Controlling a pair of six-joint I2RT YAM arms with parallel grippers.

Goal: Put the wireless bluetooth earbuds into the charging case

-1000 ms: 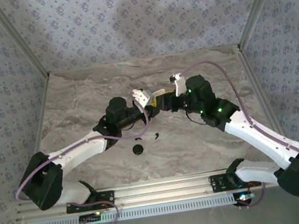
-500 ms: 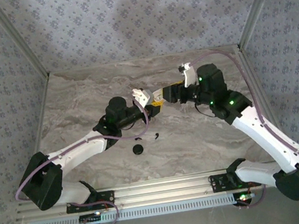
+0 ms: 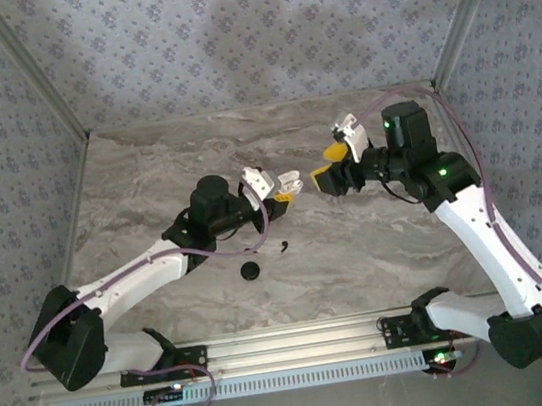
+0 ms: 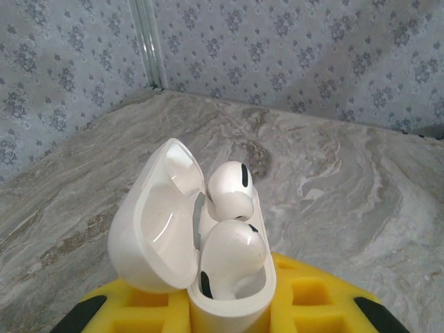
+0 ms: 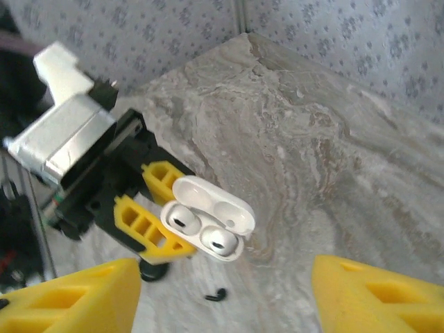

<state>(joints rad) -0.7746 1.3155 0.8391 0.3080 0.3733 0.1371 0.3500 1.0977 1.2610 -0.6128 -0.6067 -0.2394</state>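
While our left claw (image 3: 287, 187) grips the open charging case (image 4: 158, 232) over the table (image 3: 147, 180), both white earbuds (image 4: 232, 251) sit inside, one seemingly proud; we hold level so our empty, spread right claw (image 3: 332, 172) can press gently.

case (image 4: 159, 229) bottom cut off, black blob (image 3: 250, 269) indistinct

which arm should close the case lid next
Right, probably: the left gripper is shut on the open charging case with both earbuds seated, while the right gripper hangs open, facing it.
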